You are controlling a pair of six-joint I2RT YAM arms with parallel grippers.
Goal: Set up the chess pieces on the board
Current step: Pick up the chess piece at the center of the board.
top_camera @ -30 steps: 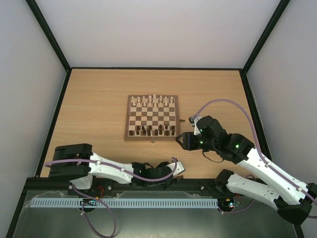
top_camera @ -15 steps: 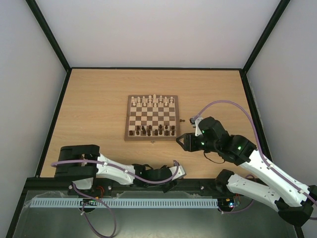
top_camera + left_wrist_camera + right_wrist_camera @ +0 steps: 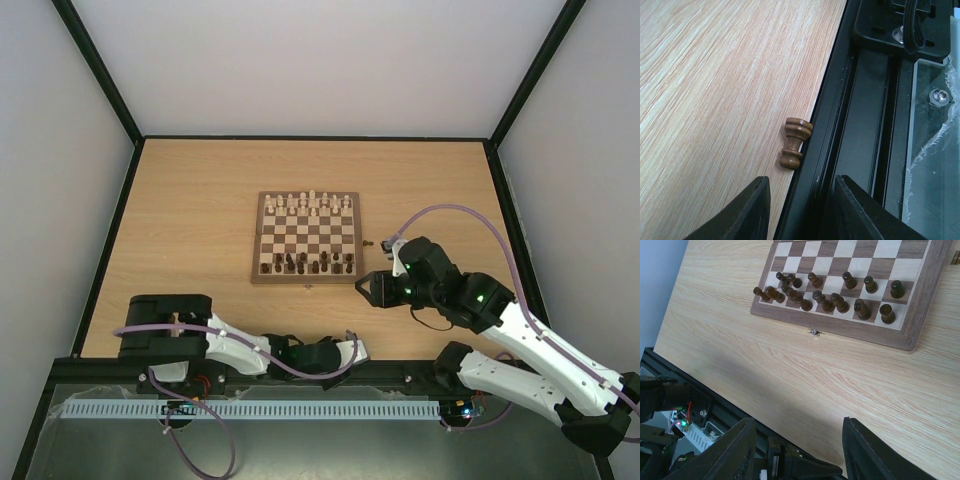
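The board lies mid-table, with dark brown chess pieces in its near rows and cream ones in the far rows. The right wrist view shows the board's near border and several dark pieces on it, some bunched at the left. One dark brown piece lies on its side on the table against the black rail. My left gripper is open and empty just short of it, one finger over the wood and one over the rail. My right gripper is open and empty, above bare table near the board.
A black rail runs along the table's near edge, with the arm mounts behind it. A small dark thing lies on the table just right of the board. My left gripper is low at the near edge; my right gripper is off the board's near right corner.
My left arm has swung lower toward the near rail and its gripper has drawn back slightly. My right arm has hardly moved.
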